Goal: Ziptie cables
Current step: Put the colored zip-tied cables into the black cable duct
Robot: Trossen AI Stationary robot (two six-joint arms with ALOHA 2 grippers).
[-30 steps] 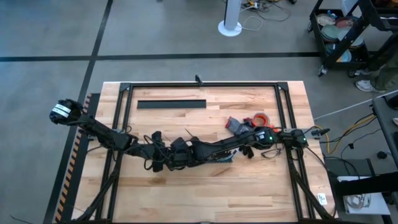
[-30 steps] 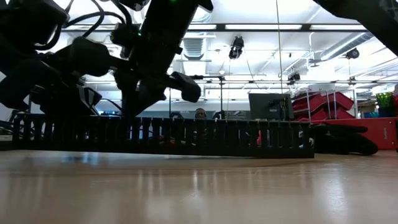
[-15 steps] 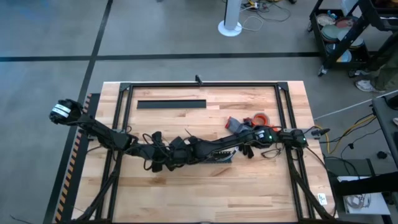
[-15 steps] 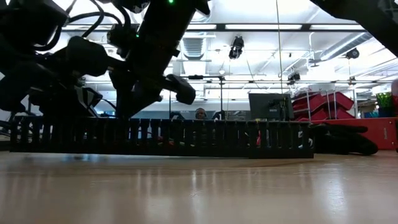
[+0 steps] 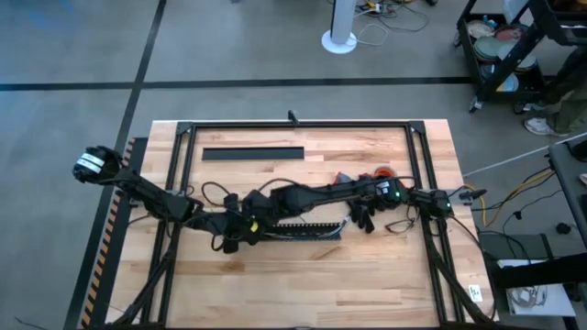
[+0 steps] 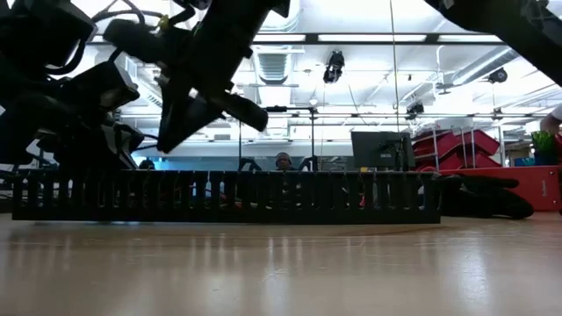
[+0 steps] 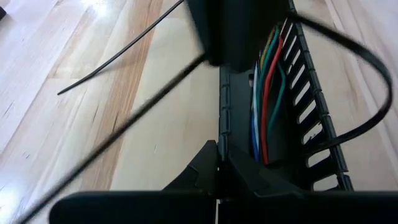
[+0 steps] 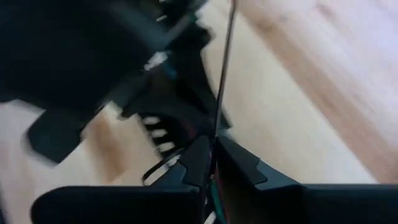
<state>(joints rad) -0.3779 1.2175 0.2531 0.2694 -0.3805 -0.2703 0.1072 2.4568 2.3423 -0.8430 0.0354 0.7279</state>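
Observation:
A black comb-toothed duct (image 5: 307,229) lies on the wooden table, and the cables (image 7: 264,93), blue, red, green and yellow wires, run inside it. A black ziptie loop (image 7: 380,81) arches out from the duct's toothed side. My left gripper (image 7: 217,163) is shut at the duct's left end (image 5: 266,229). My right gripper (image 8: 212,152) hangs above that end, raised and tipped (image 6: 206,75), shut on a thin dark ziptie (image 8: 225,68). Another ziptie (image 7: 118,56) lies loose on the wood. My left gripper has its shut fingertips on the duct's slotted side wall (image 7: 225,134), at the duct's end. The fingers lie low and along the duct, which rests on the table. My right gripper pinches the ziptie strip (image 8: 216,140) between its two fingertips. The strip runs straight on beyond the fingers, clear of the table.
A second long black strip (image 5: 252,153) lies near the far edge. Red and orange items (image 5: 381,174) and a dark clump (image 5: 365,220) sit at the right. A black metal frame (image 5: 183,147) borders the work area. Bare wood (image 5: 303,284) stretches along the near edge.
My right gripper has risen from the duct's left end and gone toward the far edge, tipping as it went, still shut on the ziptie. The strip has moved with it. My left gripper has stayed at the duct.

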